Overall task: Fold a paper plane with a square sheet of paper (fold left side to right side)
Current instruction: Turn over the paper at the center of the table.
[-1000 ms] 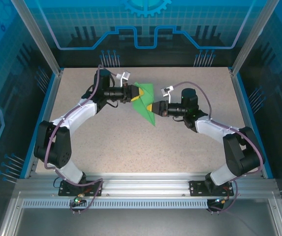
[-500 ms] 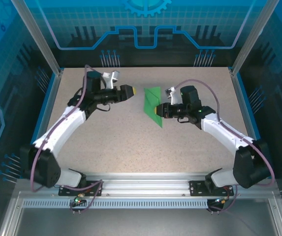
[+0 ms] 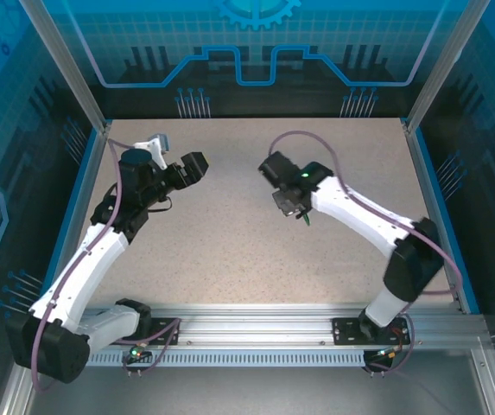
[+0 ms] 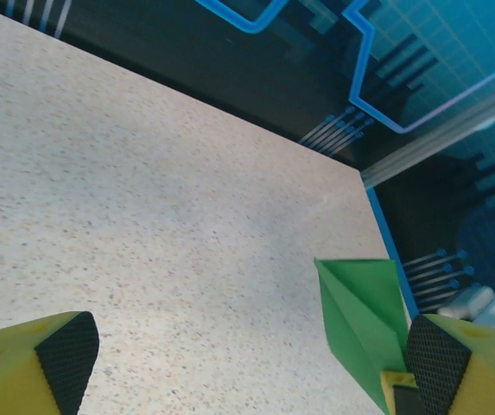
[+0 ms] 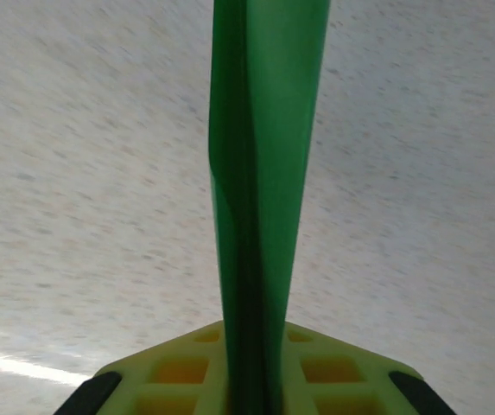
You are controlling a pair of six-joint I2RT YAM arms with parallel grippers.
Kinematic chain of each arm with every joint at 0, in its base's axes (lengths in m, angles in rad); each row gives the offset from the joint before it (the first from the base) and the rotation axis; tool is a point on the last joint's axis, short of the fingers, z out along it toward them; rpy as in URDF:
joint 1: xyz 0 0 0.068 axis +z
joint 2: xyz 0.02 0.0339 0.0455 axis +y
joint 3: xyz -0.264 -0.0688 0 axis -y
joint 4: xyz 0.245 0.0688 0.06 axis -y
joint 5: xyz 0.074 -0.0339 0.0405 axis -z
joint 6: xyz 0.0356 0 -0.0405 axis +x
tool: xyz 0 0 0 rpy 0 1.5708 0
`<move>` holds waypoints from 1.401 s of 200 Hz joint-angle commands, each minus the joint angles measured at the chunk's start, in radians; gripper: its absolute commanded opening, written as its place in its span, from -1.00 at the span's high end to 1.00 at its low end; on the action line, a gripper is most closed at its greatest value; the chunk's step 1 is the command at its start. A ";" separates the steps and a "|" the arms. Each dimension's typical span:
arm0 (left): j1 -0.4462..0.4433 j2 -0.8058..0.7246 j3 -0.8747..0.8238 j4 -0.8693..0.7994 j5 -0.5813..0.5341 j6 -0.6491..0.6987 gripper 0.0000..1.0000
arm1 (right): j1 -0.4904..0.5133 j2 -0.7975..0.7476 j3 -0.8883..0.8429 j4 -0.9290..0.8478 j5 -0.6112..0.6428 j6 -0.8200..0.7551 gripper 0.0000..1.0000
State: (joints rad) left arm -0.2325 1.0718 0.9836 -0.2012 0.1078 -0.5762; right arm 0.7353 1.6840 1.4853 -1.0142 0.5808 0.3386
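— Where's the green paper?

— In the right gripper. Its yellow fingers are pressed together on the folded sheet, which rises edge-on toward 12 o'clock in the wrist view, a narrow creased band. From above, that gripper sits just 3 o'clock of the table's middle. I can't tell whether the paper touches the surface.

— And the left gripper?

— Spread wide, nothing between its black pads. In the top view it's out toward 10 o'clock, well apart from the other.

— What's the surface like?

— The table is a matte, speckled beige, edged by a blue rim at 3 and 9 o'clock. An aluminium rail runs along the 6 o'clock edge and carries both arm bases.

— And the room?

— Blue wall panels with bright circuit-style lines stand at 12, 3 and 9 o'clock. Aluminium posts rise from the far corners.
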 commanded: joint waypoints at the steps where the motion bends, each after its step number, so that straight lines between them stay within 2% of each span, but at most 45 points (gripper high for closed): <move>1: 0.009 -0.031 -0.018 -0.029 -0.086 0.016 -0.92 | 0.063 0.131 0.087 -0.225 0.272 0.001 0.67; 24: 0.009 -0.042 -0.026 -0.029 -0.089 0.021 -0.93 | 0.099 0.269 0.161 -0.293 0.313 0.014 0.69; 67: 0.010 -0.047 -0.025 -0.039 -0.089 0.030 -0.95 | 0.132 0.437 0.238 -0.334 0.287 0.008 0.69; 118: 0.010 -0.042 -0.029 -0.041 -0.085 0.030 -0.95 | 0.149 0.535 0.267 -0.348 0.224 -0.002 0.65; 146: 0.010 -0.042 -0.029 -0.043 -0.081 0.028 -0.96 | 0.154 0.555 0.267 -0.335 0.167 -0.022 0.52; 192: 0.011 -0.038 -0.025 -0.049 -0.070 0.030 -0.97 | 0.152 0.527 0.262 -0.278 0.048 -0.052 0.21; 254: 0.010 0.011 -0.017 -0.043 0.008 0.030 -0.97 | 0.126 0.358 0.173 -0.103 -0.145 -0.063 -0.44; 280: 0.010 0.058 -0.011 -0.039 0.069 0.027 -0.97 | 0.093 0.246 0.095 -0.003 -0.205 -0.037 -0.47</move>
State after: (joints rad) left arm -0.2310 1.0912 0.9653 -0.2398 0.0998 -0.5694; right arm 0.8635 2.0441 1.6371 -1.1244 0.4683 0.2775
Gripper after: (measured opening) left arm 0.986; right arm 0.733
